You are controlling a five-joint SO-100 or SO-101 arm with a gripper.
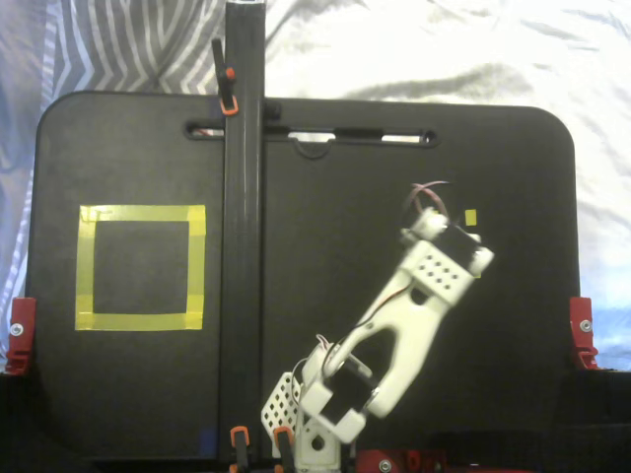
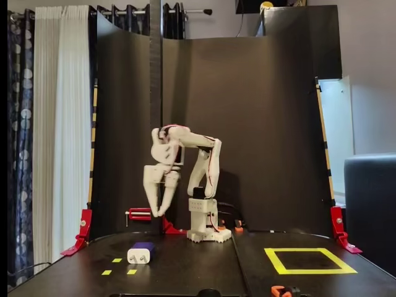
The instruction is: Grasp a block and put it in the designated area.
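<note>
Now your hand [image 2: 159,212] hangs empty, fingers nearly together, well above the block [image 2: 141,253], which lies below and slightly left of it on the tabletop [image 2: 185,266].

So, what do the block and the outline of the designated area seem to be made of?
The block looks like smooth molded plastic: white front face, dark-blue top, rounded edges, slight sheen. The designated area is outlined in what seems to be yellow adhesive tape: flat strips overlapping at the corners, lying flush on the matte black table.
</note>
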